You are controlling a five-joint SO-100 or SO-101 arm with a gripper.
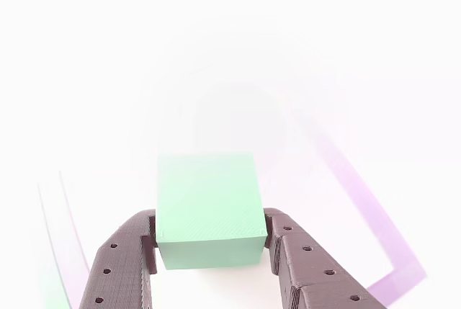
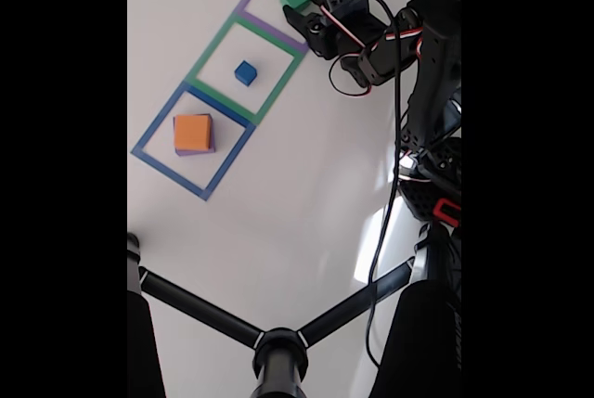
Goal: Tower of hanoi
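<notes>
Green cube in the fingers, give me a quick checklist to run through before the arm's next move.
1. Green plastic cube sits between the dark fingers: ok.
2. Fingers touching both cube sides: ok in the other view; grip firmness cannot tell.
3. Cube lifted off the white table: cannot tell.
4. Small blue cube alone in the green tape square: ok.
5. Orange cube inside the blue tape square: ok.
6. Cable away from the squares: ok.
</notes>
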